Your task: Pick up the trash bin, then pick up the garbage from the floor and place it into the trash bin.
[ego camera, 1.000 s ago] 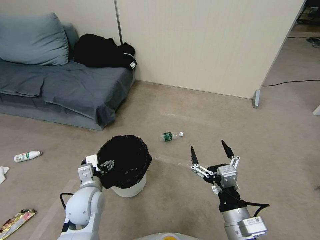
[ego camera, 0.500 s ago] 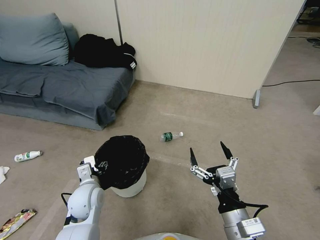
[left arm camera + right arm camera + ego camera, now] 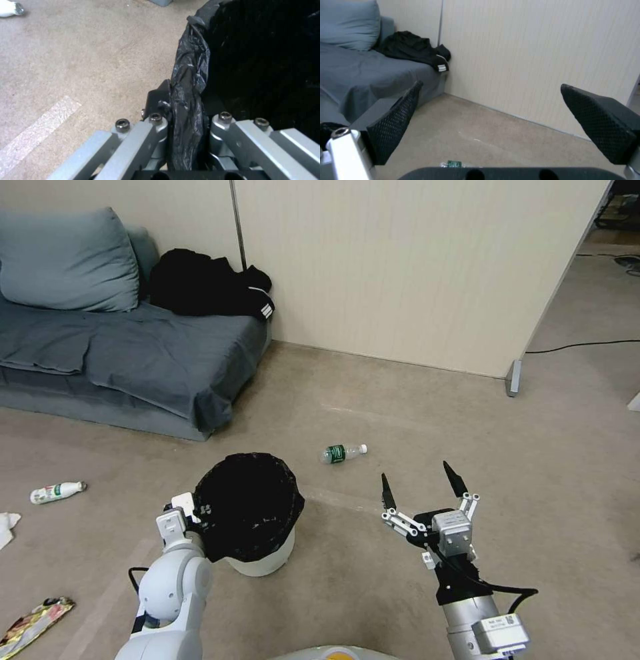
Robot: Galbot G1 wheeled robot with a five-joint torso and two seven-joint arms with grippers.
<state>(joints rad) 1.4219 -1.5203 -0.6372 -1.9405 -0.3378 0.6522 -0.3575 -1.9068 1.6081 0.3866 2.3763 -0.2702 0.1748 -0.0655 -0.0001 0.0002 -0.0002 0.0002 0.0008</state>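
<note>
Head view | left gripper [image 3: 200, 511] clamps trash bin [image 3: 257, 513] rim | right gripper [image 3: 421, 483] raised, agape

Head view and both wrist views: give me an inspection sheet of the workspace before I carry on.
Surface: beige carpet floor, faint pale tape lines.
Job's things: trash bin, white with black bag, upright; green-labelled bottle lying beyond it.
Clutter: white bottle, tissue and snack wrapper on the robot's left.
Grippers: left gripper clamped on the bin's bagged rim, one finger inside, one outside; right gripper open, empty, above the floor to the bin's right.
Cables: black cable on the floor, far right.
Surroundings: grey sofa with black clothing; cream partition wall.
</note>
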